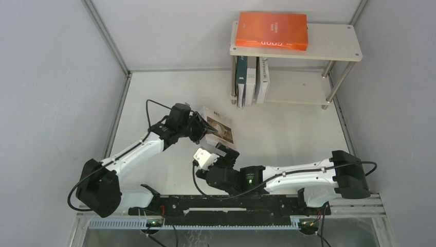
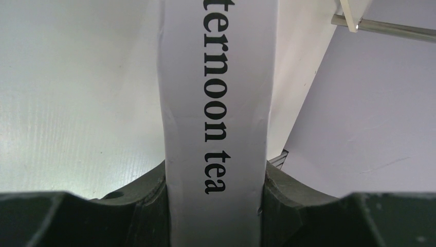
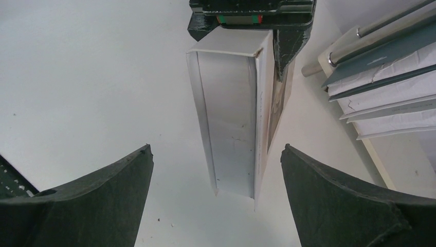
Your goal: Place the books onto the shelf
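In the top view the shelf point(image 1: 331, 43) stands at the back right. An orange book point(image 1: 271, 30) lies flat on its top board. Three books point(image 1: 251, 80) stand upright at the left end of its lower board. My left gripper point(image 1: 203, 128) is shut on the spine of the white coffee-cup book point(image 1: 220, 128), mid-table. The left wrist view shows that spine point(image 2: 216, 103), lettered "afternoon tea", clamped between the jaws of the left gripper point(image 2: 216, 177). My right gripper point(image 1: 225, 152) stands open just in front of the book. In its wrist view the page edge point(image 3: 231, 128) lies beyond the right gripper point(image 3: 217, 147), untouched.
Grey walls close the table in on the left, back and right. In the right wrist view the shelved books point(image 3: 380, 77) and a metal shelf leg point(image 3: 380, 23) show at the right. A black rail point(image 1: 226, 206) runs along the near edge.
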Motion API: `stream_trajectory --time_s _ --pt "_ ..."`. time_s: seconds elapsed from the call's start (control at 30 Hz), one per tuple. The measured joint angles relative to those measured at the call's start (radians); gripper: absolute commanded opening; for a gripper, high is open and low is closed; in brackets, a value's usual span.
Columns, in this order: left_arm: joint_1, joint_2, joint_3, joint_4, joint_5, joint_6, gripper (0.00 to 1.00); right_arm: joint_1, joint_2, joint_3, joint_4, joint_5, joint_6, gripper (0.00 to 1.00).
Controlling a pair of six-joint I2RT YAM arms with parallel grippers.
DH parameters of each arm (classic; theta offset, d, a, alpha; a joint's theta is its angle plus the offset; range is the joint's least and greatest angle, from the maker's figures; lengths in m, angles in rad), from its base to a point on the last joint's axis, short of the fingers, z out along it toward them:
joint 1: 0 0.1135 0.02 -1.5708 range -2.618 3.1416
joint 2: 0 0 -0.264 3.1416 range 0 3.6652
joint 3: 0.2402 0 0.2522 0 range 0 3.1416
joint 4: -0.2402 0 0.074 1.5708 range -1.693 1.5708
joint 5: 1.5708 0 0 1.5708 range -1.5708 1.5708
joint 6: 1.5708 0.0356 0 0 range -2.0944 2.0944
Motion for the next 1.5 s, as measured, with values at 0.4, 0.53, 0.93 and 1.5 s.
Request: stream_trajectory --time_s 0.4,0.53,0.93,1.5 --pt "0.0 0.0 0.016 -0.02 0.014 0.012 0.44 -0.07 0.026 0.0 0.037 -0.021 -0.027 0.99" --pt "0.0 0.0 0.016 -0.03 0.02 0.018 0.44 -0.093 0.034 0.0 0.051 -0.031 -0.038 0.96" --pt "0.0 -0.004 0.018 -0.037 0.023 0.019 0.45 -0.129 0.064 0.003 0.071 -0.105 -0.054 0.47" --pt "0.0 -0.027 0.03 -0.06 0.015 0.026 0.73 -0.14 0.062 0.007 0.048 -0.116 -0.036 0.39"
